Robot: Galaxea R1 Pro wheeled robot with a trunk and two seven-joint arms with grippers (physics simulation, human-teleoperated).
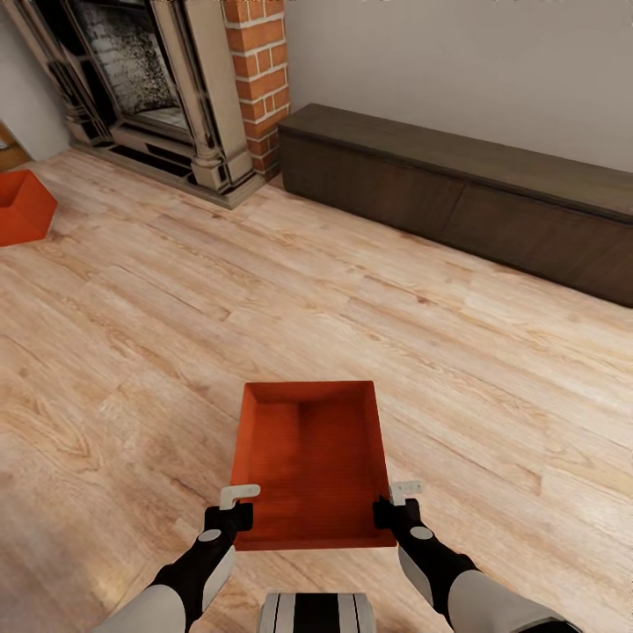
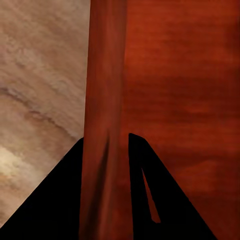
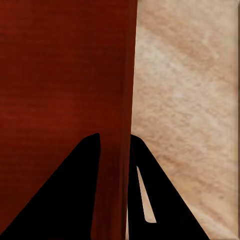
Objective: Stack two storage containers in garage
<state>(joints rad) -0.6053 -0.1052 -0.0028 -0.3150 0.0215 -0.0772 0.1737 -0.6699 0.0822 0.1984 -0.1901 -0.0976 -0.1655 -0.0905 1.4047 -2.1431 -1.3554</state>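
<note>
My left gripper [image 1: 239, 508] pinches the left wall of the red bin [image 1: 312, 462], one finger [image 2: 55, 200] outside and one inside, with the wall squeezed between them; my right gripper [image 1: 394, 503] pinches the right wall the same way, one finger [image 3: 65, 195] inside the bin and the other outside; so both my grippers are clamped on this one bin, near the end closest to me; the bin sits in front of my body, open side up, with nothing inside; I think it is lifted off the wood floor [image 1: 457, 369], but I cannot be sure from here; the other bin [image 1: 22, 207] is far off by the left edge, on the wood floor, near the brick fireplace [image 1: 176, 88]; a long dark cabinet [image 1: 475, 189] runs along the wall on the right; I am in the living room, so the job has hardly begun; this bin has to ride to the garage, and the other one waits; to carry it well I should keep both hands level and the same way apart, so the walls do not slip out or bend; I should roll slowly and turn gently, because I only hold the near end and the far end could dip.
</note>
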